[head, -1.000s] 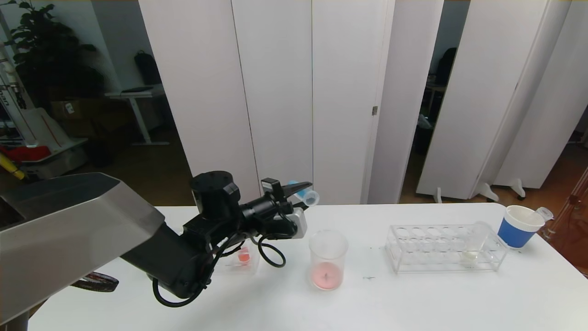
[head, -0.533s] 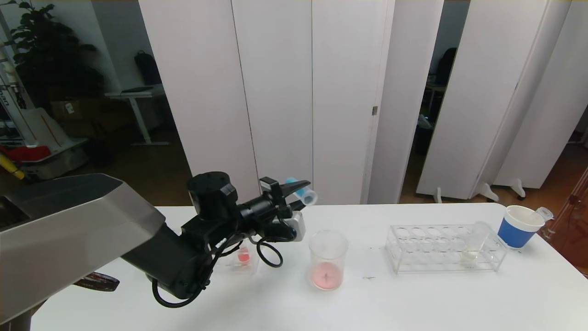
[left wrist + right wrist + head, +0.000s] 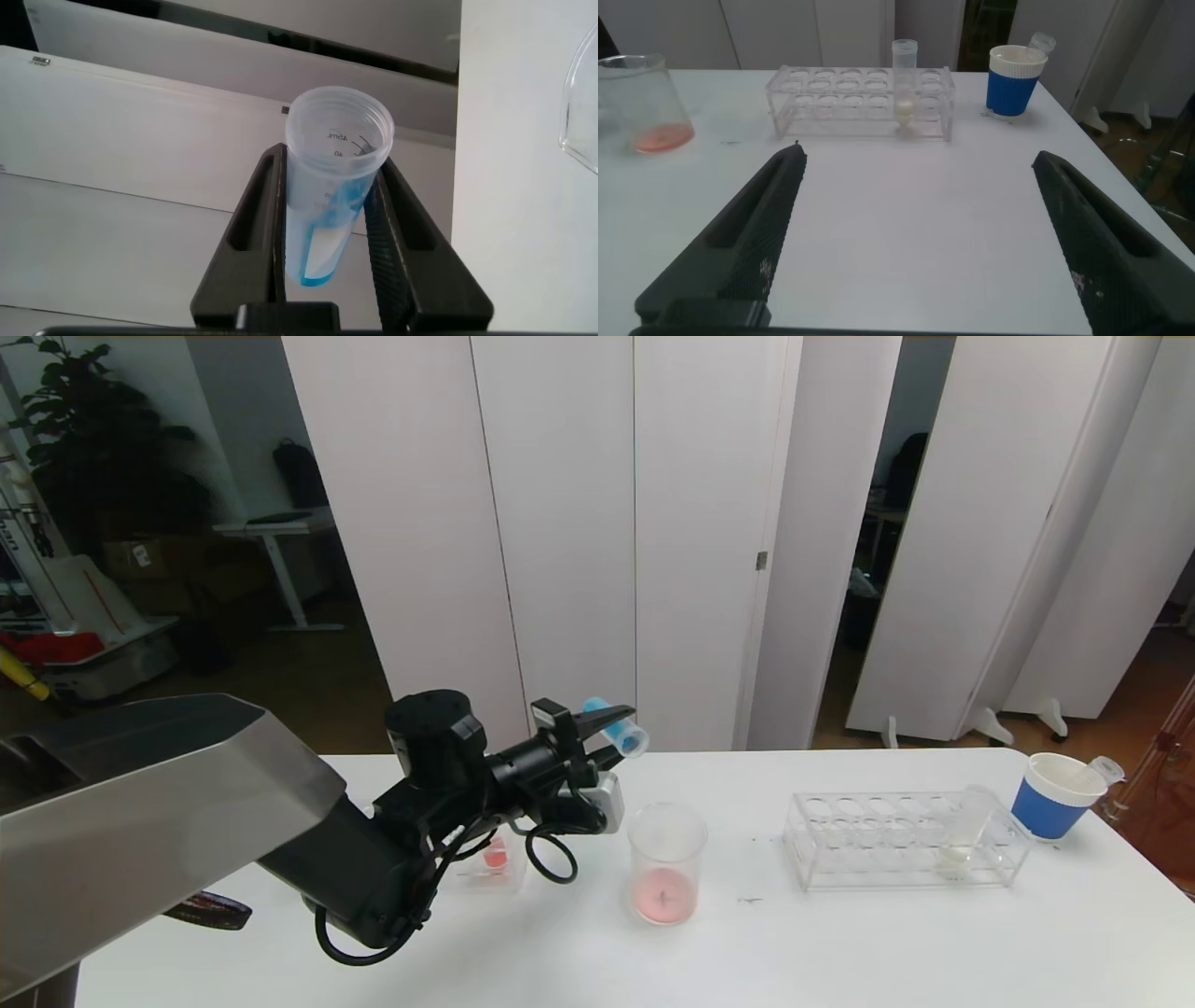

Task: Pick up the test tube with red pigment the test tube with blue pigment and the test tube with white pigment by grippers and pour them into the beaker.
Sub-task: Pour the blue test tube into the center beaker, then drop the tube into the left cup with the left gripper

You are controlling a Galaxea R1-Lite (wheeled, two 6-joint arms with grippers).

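Blue tube tilted above beaker
Left hand (image 3: 611,726) clamps blue tube (image 3: 618,732) above beaker (image 3: 666,861); right hand (image 3: 915,233) spread wide over the desk (image 3: 906,215), holding nothing.

You're in an office turned makeshift lab: white folding partition panels (image 3: 579,523) close off the 12 o'clock side, a standing desk (image 3: 275,537) and potted plant (image 3: 84,439) sit back at 10 o'clock, and the white table (image 3: 840,943) holds a clear tube rack (image 3: 901,840), beaker (image 3: 665,863) and blue paper cup (image 3: 1055,795).
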